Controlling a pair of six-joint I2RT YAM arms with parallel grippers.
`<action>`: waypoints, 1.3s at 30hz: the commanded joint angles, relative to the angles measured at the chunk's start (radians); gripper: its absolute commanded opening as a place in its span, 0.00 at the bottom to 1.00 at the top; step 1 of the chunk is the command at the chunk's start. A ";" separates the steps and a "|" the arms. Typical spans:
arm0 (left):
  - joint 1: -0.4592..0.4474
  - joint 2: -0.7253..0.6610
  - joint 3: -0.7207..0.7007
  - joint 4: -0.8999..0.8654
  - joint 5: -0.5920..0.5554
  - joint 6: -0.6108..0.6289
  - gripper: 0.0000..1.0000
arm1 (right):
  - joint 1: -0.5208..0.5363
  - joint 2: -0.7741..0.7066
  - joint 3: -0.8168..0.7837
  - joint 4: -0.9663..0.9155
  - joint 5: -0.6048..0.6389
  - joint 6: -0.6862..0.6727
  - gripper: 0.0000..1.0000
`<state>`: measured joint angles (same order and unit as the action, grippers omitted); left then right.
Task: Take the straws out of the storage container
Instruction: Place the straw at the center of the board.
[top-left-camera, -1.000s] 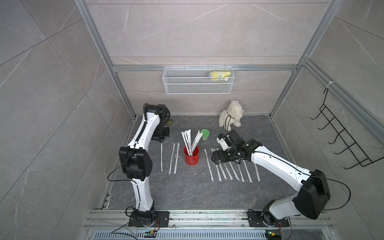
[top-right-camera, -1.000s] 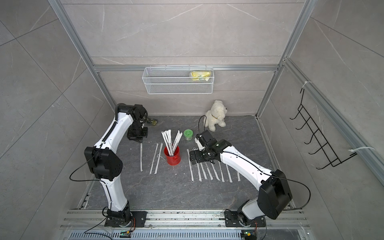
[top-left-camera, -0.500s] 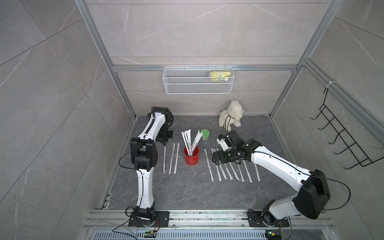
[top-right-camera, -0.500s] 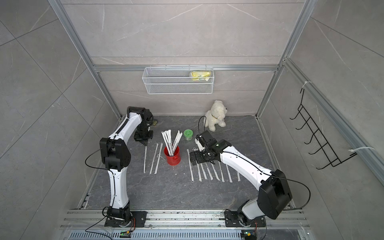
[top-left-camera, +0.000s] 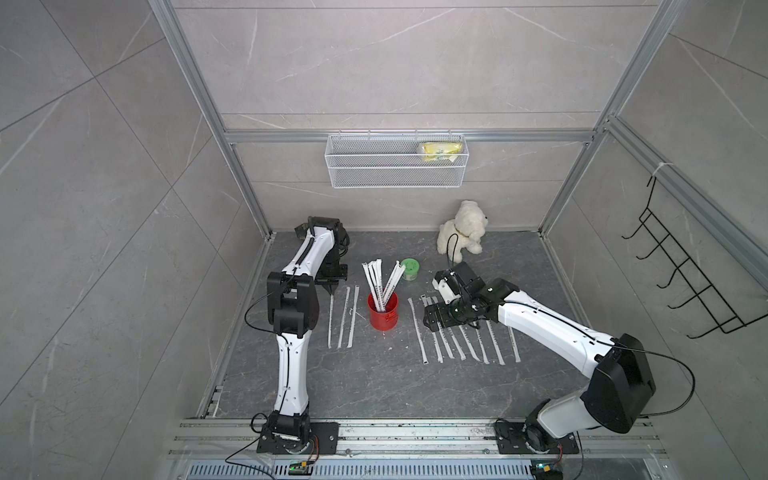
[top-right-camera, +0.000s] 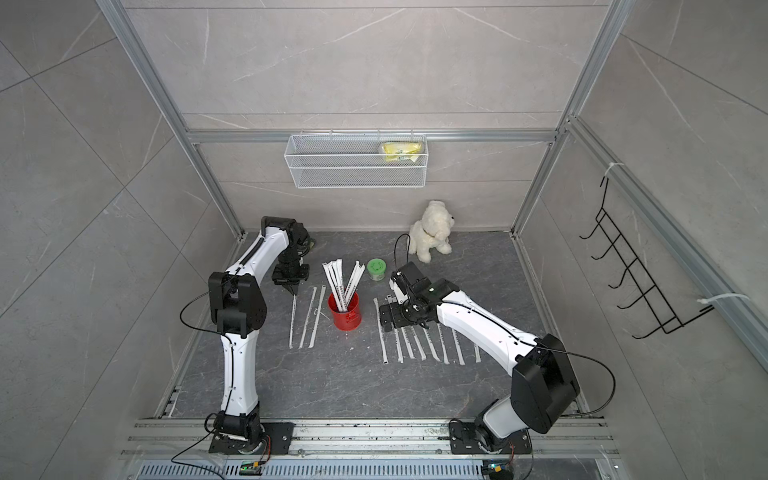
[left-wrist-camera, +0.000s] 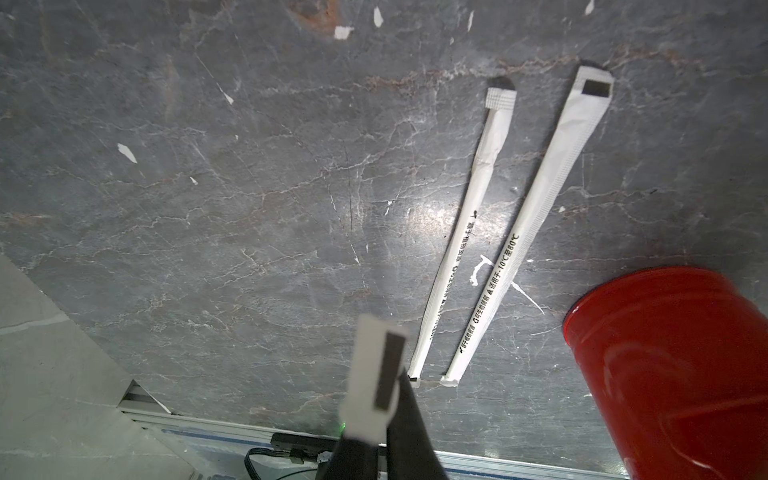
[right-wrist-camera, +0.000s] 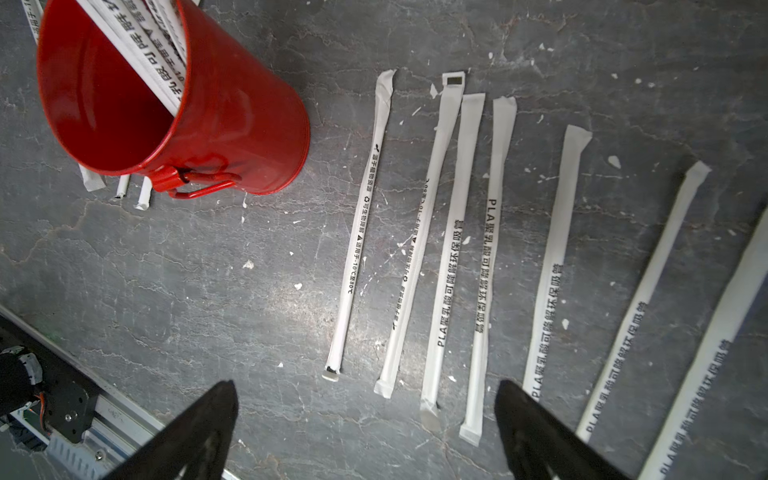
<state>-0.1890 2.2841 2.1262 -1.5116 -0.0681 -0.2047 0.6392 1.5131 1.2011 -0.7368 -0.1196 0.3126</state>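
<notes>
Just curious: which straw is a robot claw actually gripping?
The outermost straw of three left of the red can: the left gripper pinches its end.

Left tool (top-left-camera: 332, 288), left of centre, pinches a straw (left-wrist-camera: 376, 370); right tool (top-left-camera: 432, 322), centre-right, jaws wide, pointing down.
</notes>
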 joint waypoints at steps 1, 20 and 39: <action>0.008 0.006 0.021 -0.010 0.023 0.031 0.08 | -0.005 0.012 -0.011 -0.001 0.003 -0.015 1.00; 0.012 0.039 0.009 0.047 0.036 0.033 0.09 | -0.004 0.039 0.005 -0.004 0.003 -0.017 1.00; 0.018 0.085 -0.028 0.086 0.037 0.040 0.15 | -0.003 0.060 0.009 0.002 -0.005 -0.015 1.00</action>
<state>-0.1768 2.3714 2.0995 -1.4136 -0.0425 -0.1921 0.6392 1.5654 1.2003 -0.7364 -0.1200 0.3126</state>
